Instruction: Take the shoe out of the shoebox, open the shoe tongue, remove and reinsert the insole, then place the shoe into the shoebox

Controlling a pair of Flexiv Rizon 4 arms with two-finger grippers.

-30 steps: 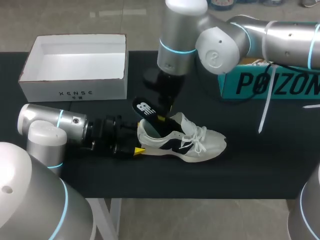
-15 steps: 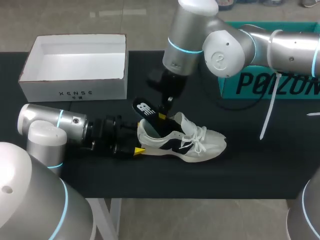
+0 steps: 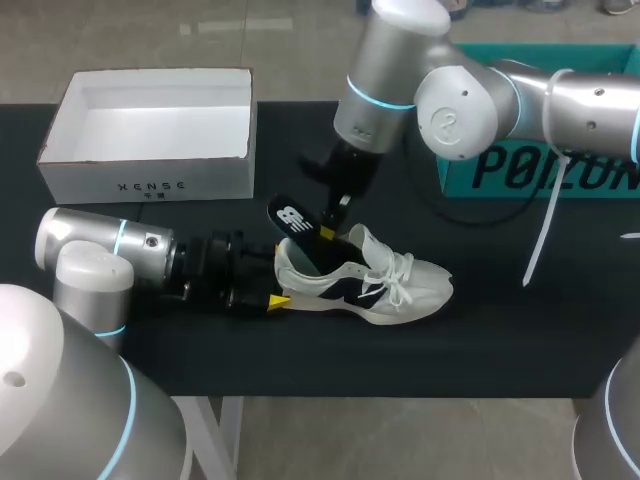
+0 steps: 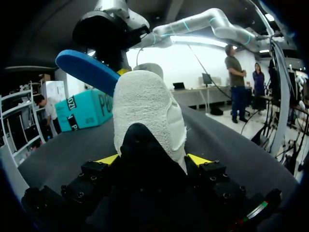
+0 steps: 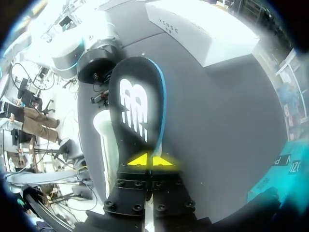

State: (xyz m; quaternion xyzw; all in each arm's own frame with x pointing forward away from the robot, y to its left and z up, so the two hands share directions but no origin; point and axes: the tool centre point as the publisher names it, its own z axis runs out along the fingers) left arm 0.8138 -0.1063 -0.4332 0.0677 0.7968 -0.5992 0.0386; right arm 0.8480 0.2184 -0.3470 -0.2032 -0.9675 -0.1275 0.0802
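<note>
The shoe [image 3: 365, 285] lies on its sole in the middle of the desk [image 3: 500, 340], toe towards the right of the frame and well apart from the white shoebox [image 3: 150, 175] at the upper left. The left arm [image 3: 100, 250] comes in from the left, and the left jaws pinch the heel from both sides, their yellow tips flat against it in the left wrist view. The right arm [image 3: 460, 95] reaches down from the upper right. The right jaws are pressed together on the black insole [image 3: 293, 220] just above where it meets the shoe, and its logo end slants up and out towards the upper left. The step in hand looks like the insole work, though these views do not settle whether the insole is coming out or going back in. Either way, the heel clamp should hold firm so the shoe neither slides nor tips on the desk. The right arm does best to move along the insole's own slant rather than straight up, because a steep pull would fold the foam or lift the shoe with it. If the insole is going in, the hidden front end should be slid forward low along the shoe's floor, and the raised heel end pressed down last. The right-hand grip sits near the insole's edge, so a slip is possible and slow travel is wise.
</note>
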